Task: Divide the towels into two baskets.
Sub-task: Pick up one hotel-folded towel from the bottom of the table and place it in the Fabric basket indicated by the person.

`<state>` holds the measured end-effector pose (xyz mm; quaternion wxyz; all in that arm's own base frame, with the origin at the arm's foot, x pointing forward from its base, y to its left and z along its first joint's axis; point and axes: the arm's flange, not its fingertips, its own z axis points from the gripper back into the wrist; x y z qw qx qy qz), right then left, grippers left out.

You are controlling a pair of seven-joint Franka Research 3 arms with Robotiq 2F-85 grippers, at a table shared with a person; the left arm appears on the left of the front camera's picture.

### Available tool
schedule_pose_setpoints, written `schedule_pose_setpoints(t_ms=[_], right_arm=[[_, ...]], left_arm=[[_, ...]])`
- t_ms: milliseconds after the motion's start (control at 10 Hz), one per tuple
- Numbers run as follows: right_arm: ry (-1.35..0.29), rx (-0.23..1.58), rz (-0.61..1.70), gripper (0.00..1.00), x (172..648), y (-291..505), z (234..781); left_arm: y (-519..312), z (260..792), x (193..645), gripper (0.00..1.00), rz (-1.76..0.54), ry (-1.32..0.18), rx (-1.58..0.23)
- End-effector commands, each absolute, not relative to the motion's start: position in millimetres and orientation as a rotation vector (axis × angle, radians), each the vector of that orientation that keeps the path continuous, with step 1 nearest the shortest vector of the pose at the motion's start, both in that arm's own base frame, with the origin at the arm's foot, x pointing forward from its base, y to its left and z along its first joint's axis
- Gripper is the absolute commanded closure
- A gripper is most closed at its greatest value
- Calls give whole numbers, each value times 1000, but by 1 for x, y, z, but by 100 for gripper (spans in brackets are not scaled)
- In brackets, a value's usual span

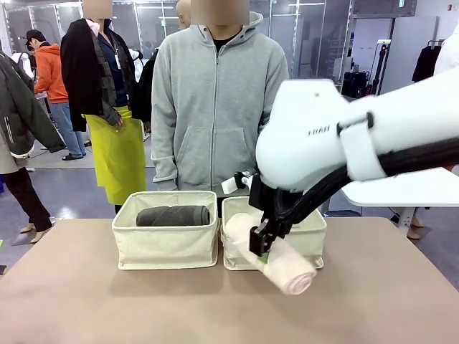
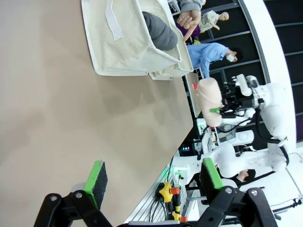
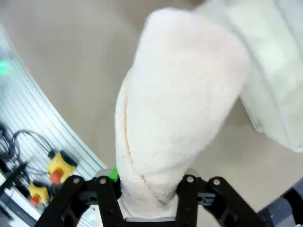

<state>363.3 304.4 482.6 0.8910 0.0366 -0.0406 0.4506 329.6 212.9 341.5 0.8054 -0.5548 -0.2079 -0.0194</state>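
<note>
Two cream baskets stand side by side at the table's far middle. The left basket (image 1: 165, 247) (image 2: 128, 47) holds the dark grey towel (image 1: 172, 215) (image 2: 158, 30). My right gripper (image 1: 262, 246) (image 3: 147, 189) is shut on the peach-pink towel (image 1: 283, 265) (image 3: 175, 118) (image 2: 209, 99), held tilted well above the table at the front edge of the right basket (image 1: 312, 236) (image 3: 279, 71). My left gripper (image 2: 154, 177) is open over bare table, well away from the baskets. The white and pale yellow towels are out of view.
A person in a grey hoodie (image 1: 211, 107) stands right behind the baskets, one hand (image 2: 189, 19) hanging near the left basket. The tan table (image 1: 107, 301) has free room in front of and beside the baskets. Other people stand farther back at the left.
</note>
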Motion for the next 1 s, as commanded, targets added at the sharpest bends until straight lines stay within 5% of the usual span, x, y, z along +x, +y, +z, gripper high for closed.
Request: schedule_pose_setpoints(t_ms=[0,900], right_arm=[[-55,-27,1354,61,365,295,493],[-53,-98,1454,61,381,293,497]], left_arm=[[214,347,326,0,-36,-432,-1185],[214,347,326,0,-36,-432,-1185]])
